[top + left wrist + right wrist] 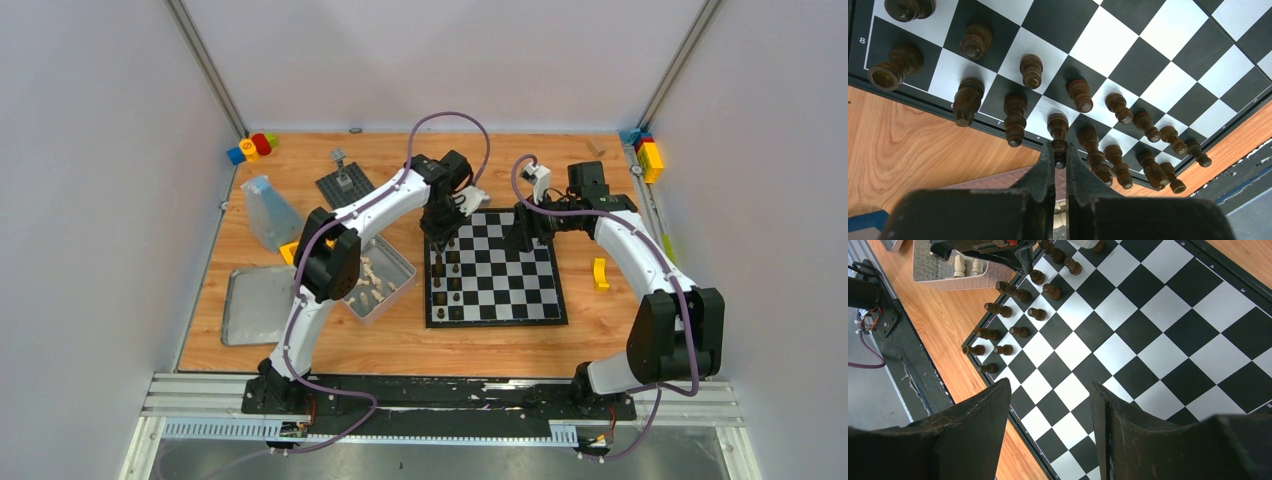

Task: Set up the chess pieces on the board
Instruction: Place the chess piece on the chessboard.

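Note:
The board point(520, 290) lies at mid-table, with two columns of dark brown chess pieces point(447, 275) standing along its left side. My left gripper point(440, 240) hangs over that side's far end. In the left wrist view my left gripper point(1060, 150) is shut on the top of a dark brown piece point(1058, 129) standing at the rim of the board point(1128, 65). My right gripper point(1050, 390) is open and holds nothing, above bare squares of the board point(1148, 340). Cream pieces point(959, 267) lie in a pink plastic box left of the board.
A metal tray point(255, 305) lies at the near left. A pale blue container point(268, 210) and a dark studded baseplate point(345, 183) sit at the far left. A yellow brick point(600, 273) lies right of the board, and coloured bricks point(648, 155) fill both far corners.

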Controlling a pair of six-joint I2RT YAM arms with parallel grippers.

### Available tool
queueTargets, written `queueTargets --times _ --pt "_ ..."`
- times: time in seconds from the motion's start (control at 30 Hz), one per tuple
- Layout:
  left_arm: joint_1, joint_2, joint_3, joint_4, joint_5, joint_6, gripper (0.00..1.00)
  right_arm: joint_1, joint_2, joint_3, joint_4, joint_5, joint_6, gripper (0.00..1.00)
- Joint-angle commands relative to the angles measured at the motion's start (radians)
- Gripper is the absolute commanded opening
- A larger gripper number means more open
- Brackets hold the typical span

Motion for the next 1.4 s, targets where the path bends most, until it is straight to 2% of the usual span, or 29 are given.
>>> queueTargets --times 0.0,0.33,0.73,0.87,1.13,1.37 --pt "-0.016 0.007 0.027 0.006 -0.002 0.014 0.1 -0.006 -0.029 0.001 0.035 -0.033 -0.005 0.6" --pt "-0.024 -0.006 0.023 0.003 -0.027 0.014 0.25 -0.005 -0.028 -0.001 0.035 -0.035 -0.005 0.59" --pt "-0.028 -0.017 0.012 0.004 -0.048 0.016 0.25 -0.006 -0.027 -0.002 0.035 -0.036 -0.002 0.59" --pt "-0.03 -0.019 0.015 0.002 -0.051 0.015 0.28 -0.007 -0.027 -0.002 0.035 -0.036 -0.002 0.59" --pt "-0.032 -0.069 0.019 0.001 -0.075 0.02 0.5 -0.012 -0.024 0.006 0.034 -0.032 0.004 0.59" --pt "-0.031 -0.169 -0.01 0.028 -0.121 0.033 0.59 -0.075 -0.047 0.038 0.043 -0.048 0.025 0.6"
